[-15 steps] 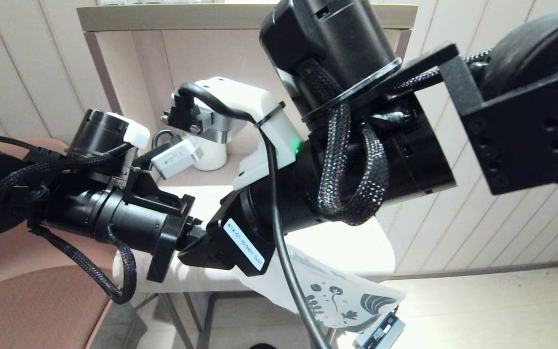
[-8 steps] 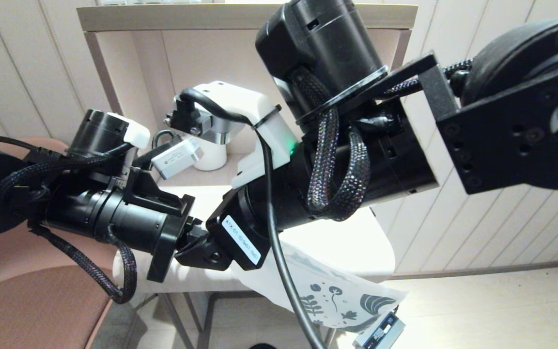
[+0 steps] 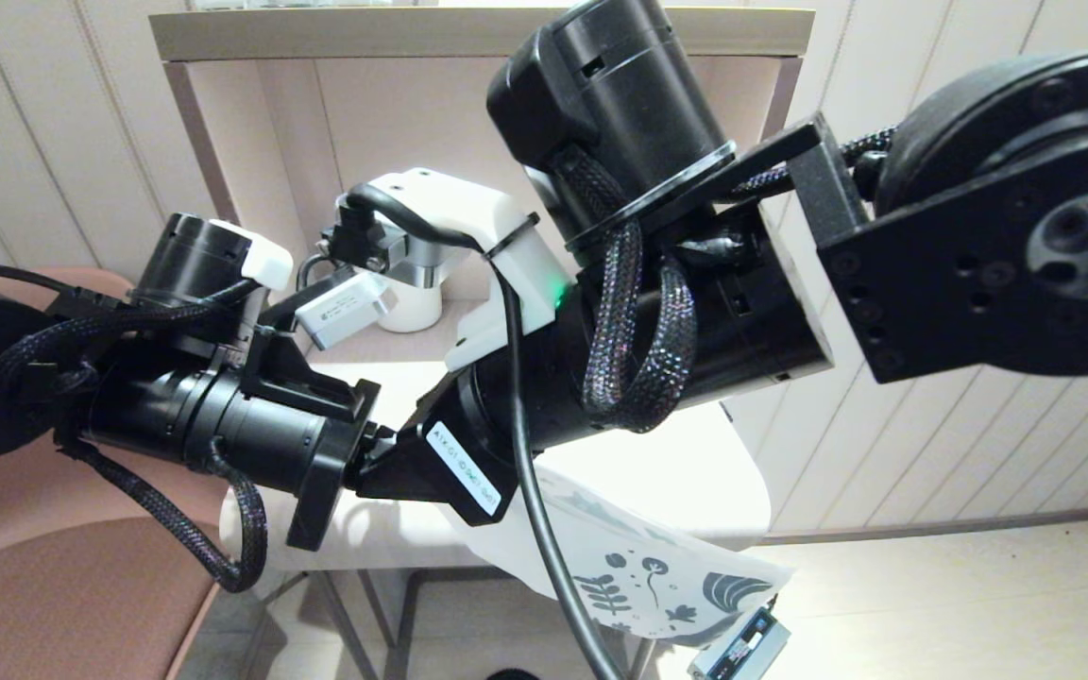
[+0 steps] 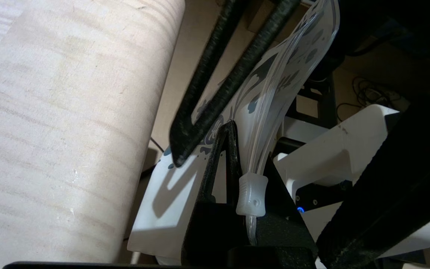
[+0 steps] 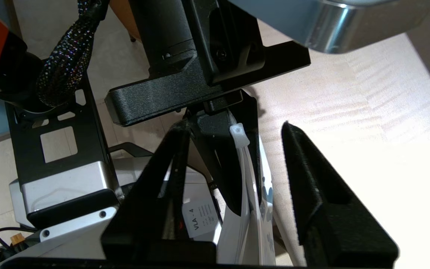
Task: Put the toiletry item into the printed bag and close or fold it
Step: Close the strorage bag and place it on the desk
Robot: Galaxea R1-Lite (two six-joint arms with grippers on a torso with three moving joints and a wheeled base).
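Note:
The printed bag [image 3: 657, 567], white with dark teal leaf prints, hangs over the near edge of the small table [image 3: 695, 472]. My left gripper [image 4: 248, 149] is shut on the bag's [image 4: 271, 86] zip edge, just below the white slider [image 4: 251, 194]. My right gripper [image 5: 233, 129] faces it, open. Its two fingers [image 5: 301, 157] straddle the left gripper's tips, the slider [image 5: 239, 135] and the bag [image 5: 250, 209] without touching the bag. In the head view the left gripper's tips are hidden behind the right gripper. The toiletry item is out of view.
A white mug [image 3: 409, 307] stands at the back of the table under a shelf [image 3: 468, 33]. A brown chair [image 3: 62, 586] sits to the left. The robot's base [image 5: 65, 186] lies below the table edge.
The right arm has swung slightly left, bringing its wrist closer over the left gripper. The left arm and the bag have stayed where they were.

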